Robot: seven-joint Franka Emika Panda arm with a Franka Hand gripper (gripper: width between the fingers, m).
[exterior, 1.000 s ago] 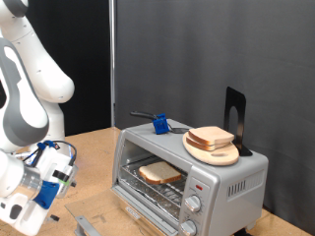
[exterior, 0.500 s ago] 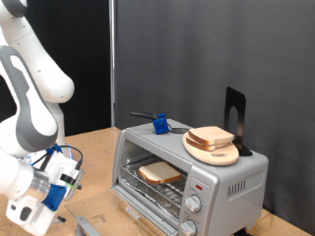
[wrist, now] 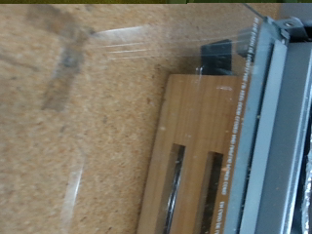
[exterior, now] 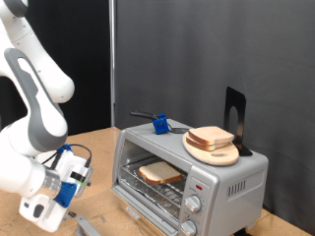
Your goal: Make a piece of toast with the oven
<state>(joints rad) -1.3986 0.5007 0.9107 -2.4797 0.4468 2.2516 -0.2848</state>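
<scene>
Toast (exterior: 158,174) inside oven (exterior: 228,182); board (exterior: 212,149) on top; tool lower left.

My arm (exterior: 34,93) descends from the exterior view's top left, bends at the elbow and folds low. My wrist (exterior: 25,177) sits at the lower left edge. My gripper's fingers are at the exterior view's lower left; wrist view shows none.

No readable text in either view

The oven (exterior: 192,169) shows knobs and a plain front panel — any marks there, or in the wrist view, are too small and blurred
</scene>
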